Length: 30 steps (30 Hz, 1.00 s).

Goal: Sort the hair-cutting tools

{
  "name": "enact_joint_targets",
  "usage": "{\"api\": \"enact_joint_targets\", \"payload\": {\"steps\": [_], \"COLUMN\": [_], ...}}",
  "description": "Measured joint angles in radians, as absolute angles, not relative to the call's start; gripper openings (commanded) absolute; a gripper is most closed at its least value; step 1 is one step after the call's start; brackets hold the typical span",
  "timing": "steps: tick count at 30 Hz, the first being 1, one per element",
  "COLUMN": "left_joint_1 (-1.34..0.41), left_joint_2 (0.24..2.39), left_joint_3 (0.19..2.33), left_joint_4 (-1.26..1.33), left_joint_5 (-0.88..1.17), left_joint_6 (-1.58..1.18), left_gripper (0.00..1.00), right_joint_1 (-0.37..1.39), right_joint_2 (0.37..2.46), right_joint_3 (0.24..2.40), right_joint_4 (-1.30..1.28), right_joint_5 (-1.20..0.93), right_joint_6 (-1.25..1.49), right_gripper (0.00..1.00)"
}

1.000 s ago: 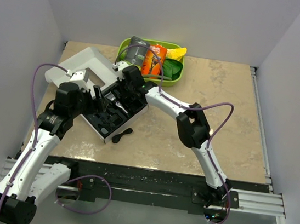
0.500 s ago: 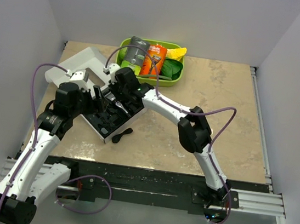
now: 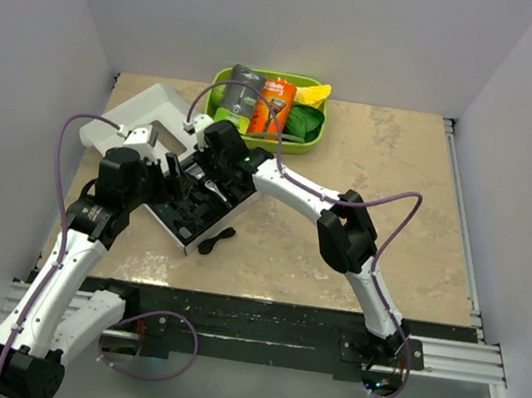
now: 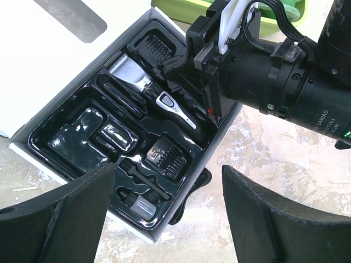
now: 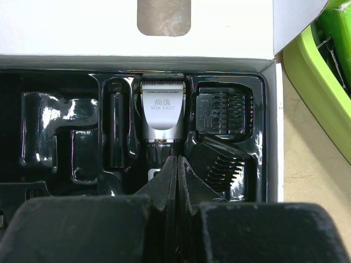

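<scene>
A white box holds a black moulded tray (image 3: 178, 215). The black hair clipper (image 4: 178, 112) lies in the tray with its silver blade head (image 5: 161, 108) toward the lid. One guide comb (image 5: 221, 112) sits in a slot beside the head, and another comb (image 4: 165, 156) sits nearer the front. The small black curved piece (image 3: 216, 242) lies on the table by the box's front edge, and part of it shows in the left wrist view (image 4: 198, 185). My right gripper (image 5: 177, 162) is shut and empty, its tips over the clipper's body. My left gripper (image 4: 164, 216) is open above the box's front corner.
The box's white lid (image 3: 150, 110) lies open at the back left. A green bin (image 3: 305, 143) behind the box holds the orange razor package (image 3: 274, 105), the grey-and-green package (image 3: 240, 93) and other items. Bare table lies to the right.
My right gripper has moved a little left and toward the lid, over the tray. The left arm has not moved.
</scene>
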<state>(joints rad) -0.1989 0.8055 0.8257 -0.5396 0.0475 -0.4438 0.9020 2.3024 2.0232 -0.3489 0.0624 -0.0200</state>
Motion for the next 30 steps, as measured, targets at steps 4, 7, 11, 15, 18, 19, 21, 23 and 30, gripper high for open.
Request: {"api": "enact_joint_targets", "payload": {"steps": [4, 7, 11, 15, 18, 19, 21, 23, 30], "left_joint_1": [-0.199, -0.199, -0.199, -0.199, -0.199, -0.199, -0.199, -0.199, -0.199], "left_joint_2": [0.805, 0.805, 0.805, 0.805, 0.805, 0.805, 0.805, 0.805, 0.806], "left_joint_3": [0.826, 0.826, 0.826, 0.826, 0.826, 0.826, 0.826, 0.826, 0.826], "left_joint_4": [-0.540, -0.540, -0.540, -0.540, -0.540, -0.540, -0.540, -0.540, -0.540], "left_joint_5": [0.047, 0.044, 0.044, 0.044, 0.044, 0.044, 0.044, 0.044, 0.044], "left_joint_6": [-0.444, -0.444, -0.444, -0.444, -0.443, -0.443, -0.443, -0.443, -0.443], "left_gripper": [0.84, 0.84, 0.84, 0.84, 0.84, 0.84, 0.84, 0.84, 0.84], "right_joint_1": [0.902, 0.902, 0.902, 0.901, 0.896, 0.894, 0.892, 0.892, 0.890], "right_joint_2": [2.307, 2.318, 2.350, 2.371, 2.371, 2.371, 2.371, 2.371, 2.366], "right_joint_3": [2.023, 2.023, 2.023, 2.023, 2.023, 2.023, 2.023, 2.021, 1.982], "right_joint_4": [-0.349, -0.348, -0.356, -0.373, -0.382, -0.382, -0.384, -0.385, -0.363], "right_joint_5": [0.062, 0.064, 0.081, 0.115, 0.123, 0.125, 0.134, 0.140, 0.135], "right_joint_6": [-0.018, -0.018, -0.017, -0.017, -0.015, -0.015, -0.012, -0.004, 0.004], "right_gripper": [0.00, 0.00, 0.00, 0.00, 0.00, 0.00, 0.00, 0.00, 0.00]}}
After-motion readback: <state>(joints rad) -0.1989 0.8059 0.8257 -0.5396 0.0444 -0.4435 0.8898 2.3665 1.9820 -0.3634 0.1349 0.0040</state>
